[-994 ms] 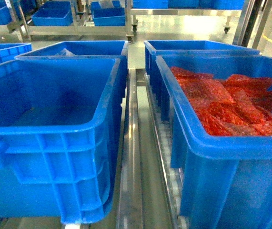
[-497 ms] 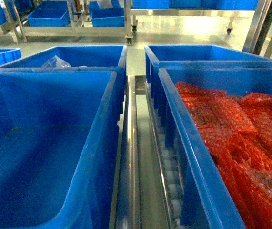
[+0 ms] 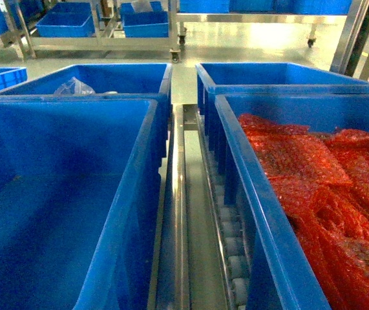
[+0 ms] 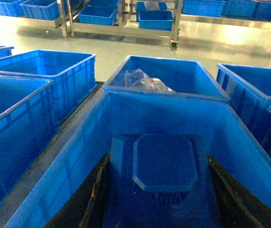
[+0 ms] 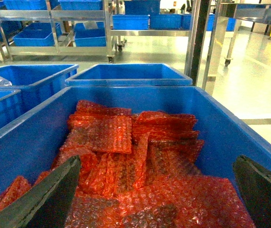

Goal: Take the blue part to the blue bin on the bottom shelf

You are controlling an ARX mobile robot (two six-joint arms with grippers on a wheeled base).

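Note:
In the left wrist view a blue part [image 4: 163, 166], a flat block with an eight-sided raised top, sits between the black fingers [image 4: 96, 190] of my left gripper [image 4: 157, 164], which is shut on it. The part is held in front of an empty blue bin [image 4: 73, 161], which is the near left bin [image 3: 132, 187] in the head view. This bin rests on the bottom shelf, whose steel rail [image 3: 181, 213] and white rollers [image 3: 236, 265] show between the bins. My right gripper [image 5: 156, 164] is open above red bubble-wrap bags [image 5: 126, 156]. Neither gripper shows in the head view.
The near right bin [image 3: 249, 194] is full of red bubble-wrap bags [image 3: 313, 174]. Behind stand two more blue bins, the left one [image 3: 106, 74] holding a clear plastic bag [image 3: 74, 86]. More bins sit on steel racks [image 3: 100, 42] across the floor.
The head view has shifted forward and higher over the bins, so their insides show more and their front walls have dropped out of sight. No gripper shows in those earlier frames.

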